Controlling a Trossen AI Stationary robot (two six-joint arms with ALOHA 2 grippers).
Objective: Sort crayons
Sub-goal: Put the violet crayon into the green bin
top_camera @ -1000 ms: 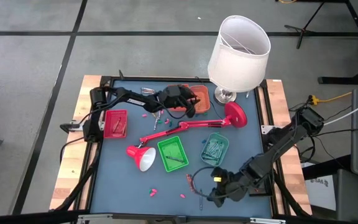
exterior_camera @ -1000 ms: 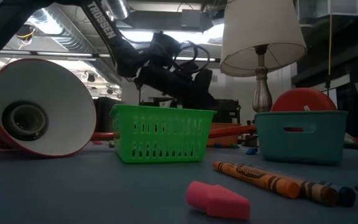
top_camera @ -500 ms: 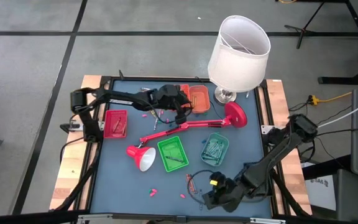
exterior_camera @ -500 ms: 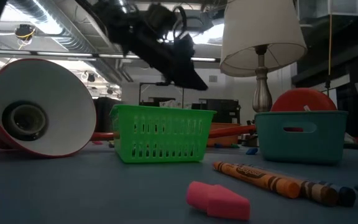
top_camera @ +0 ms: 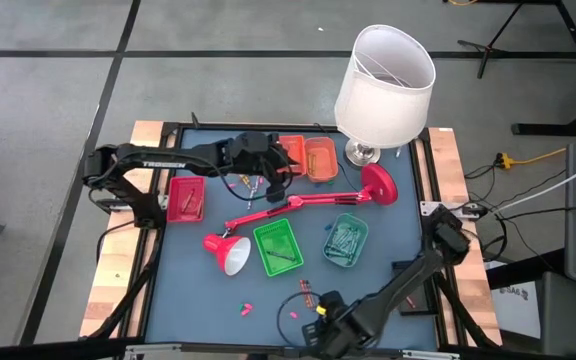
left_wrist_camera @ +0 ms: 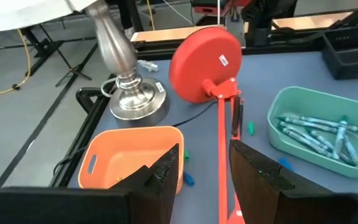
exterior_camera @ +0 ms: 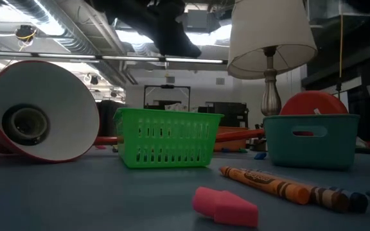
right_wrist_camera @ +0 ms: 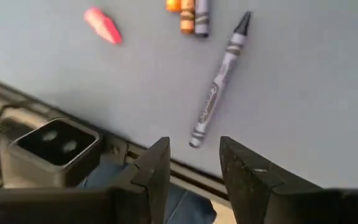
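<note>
Two arms frame the table as we look down from above. Our left gripper (top_camera: 268,175) hangs over the far side, just beside the orange tray (top_camera: 320,158) and above the red lamp arm (top_camera: 303,203). Our right gripper (top_camera: 326,335) sits at the near edge. Loose crayons (top_camera: 306,292) lie on the mat just beyond it, and the teal tray (top_camera: 346,240) holds a cluster of crayons. Red tray (top_camera: 186,197) and green tray (top_camera: 275,246) sit left of that, with the white-shaded lamp (top_camera: 383,72) at the far edge.

From table height we see an orange crayon (exterior_camera: 265,181) lying near a pink eraser (exterior_camera: 225,205), in front of the green tray (exterior_camera: 166,137) and teal tray (exterior_camera: 310,139). A dark gripper shows only partly at the top.

Through the left wrist camera, our fingers (left_wrist_camera: 255,176) stand apart with nothing between them, over the orange tray (left_wrist_camera: 129,155); the teal crayons (left_wrist_camera: 316,129) lie well beyond, in their tray.

Through the right wrist camera, our fingers (right_wrist_camera: 247,171) stand apart and empty. A grey crayon (right_wrist_camera: 219,83) lies on the mat just ahead of the gap, its near end close to the fingertips but not between them.
</note>
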